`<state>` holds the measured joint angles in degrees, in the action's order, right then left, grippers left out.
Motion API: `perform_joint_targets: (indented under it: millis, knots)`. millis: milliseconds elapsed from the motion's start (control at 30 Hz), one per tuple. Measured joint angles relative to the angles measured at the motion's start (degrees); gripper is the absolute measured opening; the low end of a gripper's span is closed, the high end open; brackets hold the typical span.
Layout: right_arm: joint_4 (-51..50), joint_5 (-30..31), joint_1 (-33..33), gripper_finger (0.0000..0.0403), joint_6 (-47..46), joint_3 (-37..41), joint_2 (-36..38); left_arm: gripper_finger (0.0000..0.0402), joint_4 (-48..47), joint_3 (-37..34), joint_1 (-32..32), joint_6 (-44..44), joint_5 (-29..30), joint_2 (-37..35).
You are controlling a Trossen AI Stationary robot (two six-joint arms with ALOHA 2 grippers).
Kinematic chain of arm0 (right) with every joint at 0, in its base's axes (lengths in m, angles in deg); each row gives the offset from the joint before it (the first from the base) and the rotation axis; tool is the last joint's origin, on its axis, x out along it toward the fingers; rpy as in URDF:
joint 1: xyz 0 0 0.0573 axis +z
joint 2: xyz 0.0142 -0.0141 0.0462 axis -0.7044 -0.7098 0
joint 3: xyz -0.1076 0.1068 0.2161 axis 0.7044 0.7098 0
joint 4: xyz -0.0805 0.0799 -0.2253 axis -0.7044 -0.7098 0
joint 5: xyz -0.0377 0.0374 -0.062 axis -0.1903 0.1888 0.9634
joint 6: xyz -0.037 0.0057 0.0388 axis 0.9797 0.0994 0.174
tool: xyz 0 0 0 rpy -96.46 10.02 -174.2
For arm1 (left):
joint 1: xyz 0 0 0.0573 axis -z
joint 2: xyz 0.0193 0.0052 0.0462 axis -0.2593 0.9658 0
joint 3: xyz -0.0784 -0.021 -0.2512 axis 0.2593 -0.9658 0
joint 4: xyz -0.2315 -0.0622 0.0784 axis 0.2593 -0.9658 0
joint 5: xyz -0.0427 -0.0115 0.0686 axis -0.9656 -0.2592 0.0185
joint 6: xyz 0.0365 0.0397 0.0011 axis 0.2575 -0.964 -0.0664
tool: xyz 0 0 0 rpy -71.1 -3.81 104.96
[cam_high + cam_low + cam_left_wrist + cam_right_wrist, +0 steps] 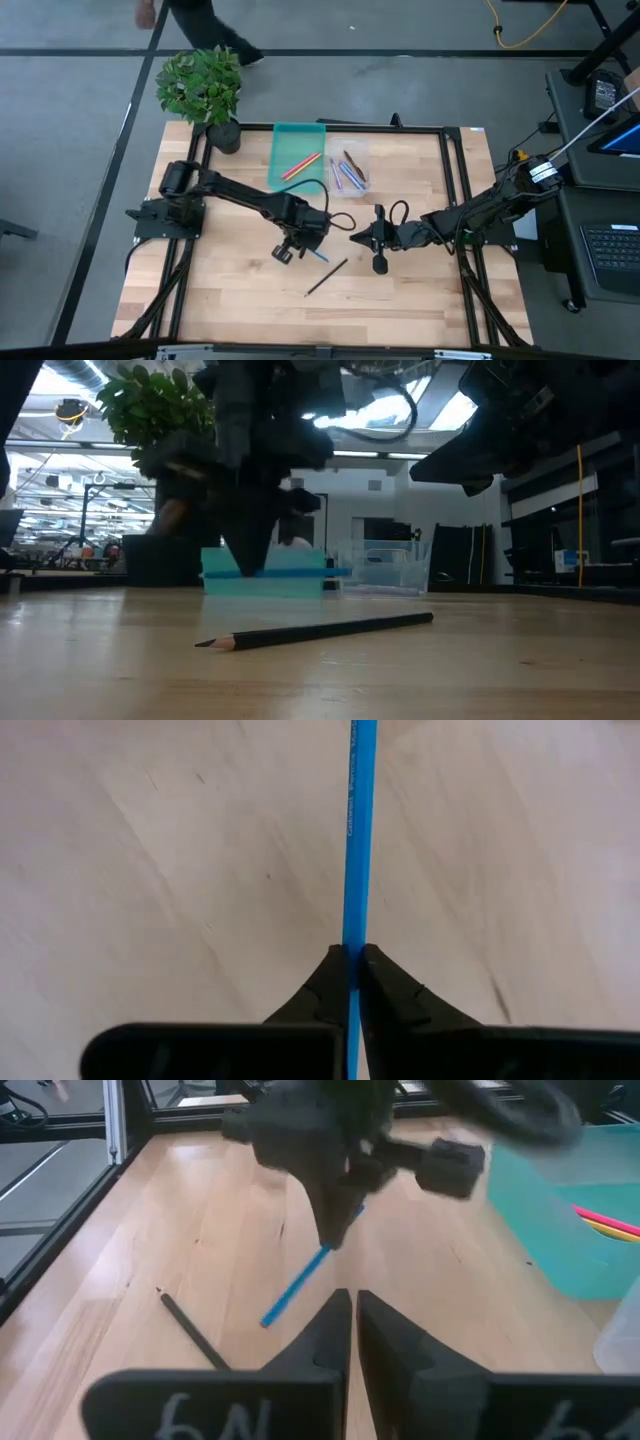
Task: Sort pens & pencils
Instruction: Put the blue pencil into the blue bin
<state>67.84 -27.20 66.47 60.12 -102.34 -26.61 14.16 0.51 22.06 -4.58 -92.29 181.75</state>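
My left gripper hangs over the middle of the table, shut on a blue pencil, also seen in the right wrist view. A black pencil lies flat on the wood nearer the front edge. The teal tray at the back holds pink-red and yellow-orange sticks. The clear tray beside it holds purple, blue and dark ones. My right gripper waits shut to the right of the left one, touching nothing. My left gripper pinches the blue pencil's shaft between its two fingertips, nearer the middle than either end. The fingers come from above, pointing down, and lie across the pencil. The pencil is lifted clear of the table, about level.
A potted plant stands at the table's far left corner. A black frame rail runs along the table's edges. Bare wood lies left of and in front of the black pencil. A person's legs show beyond the far edge.
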Motion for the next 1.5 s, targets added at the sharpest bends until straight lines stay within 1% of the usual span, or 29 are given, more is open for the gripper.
perform_joint_targets:
  millis: [200,367,467,600,667,900,967,1067,1200,1267,1367,1500]
  knots:
    - [0.0,0.0,0.0,0.0023,0.0,0.0,0.0,0.0001,-0.5,0.1,0.9,0.8,0.2,-3.9]
    - [-0.2,0.0,0.0,0.0023,-0.1,0.0,0.0,0.0003,-1.7,0.0,1.0,2.8,0.6,-8.7]
    - [-0.7,0.0,0.0,0.0023,-0.3,0.0,0.0,0.0003,-1.3,-1.3,1.0,3.8,0.6,-11.9]
    - [-0.7,-0.1,0.0,0.0023,-0.3,0.0,0.0,0.0002,1.3,-5.6,0.9,5.7,1.0,-16.9]
    - [-0.8,-0.3,0.0,0.0023,-0.3,0.0,0.0,0.0002,3.2,-8.9,0.9,6.8,1.3,-19.8]
    - [-0.4,-0.4,0.0,0.0023,-0.3,0.0,0.0,0.0001,13.9,-19.7,0.9,9.6,3.7,-29.5]
    - [-0.3,-0.4,0.0,0.0023,-0.3,0.0,0.0,0.0001,17.4,-22.6,0.9,10.3,4.2,-31.2]
    - [0.5,-0.4,0.0,0.0023,-0.2,0.0,0.0,0.0,21.0,-25.6,0.9,10.5,5.0,-31.3]
    - [0.8,-0.2,0.0,0.0023,0.1,0.0,0.0,0.0,22.7,-26.1,0.9,11.4,10.8,-28.0]
    - [0.9,0.2,-0.3,0.0023,0.2,0.0,0.0,0.0004,23.5,-26.1,1.0,10.7,12.5,-26.2]
    - [1.1,0.3,-0.9,0.0023,1.3,0.0,0.0,0.0022,26.7,-26.1,0.9,8.1,14.3,-23.8]
    - [1.1,0.4,-1.3,0.0023,1.5,0.0,0.0,0.0056,31.6,-26.1,0.4,5.7,17.4,-22.0]
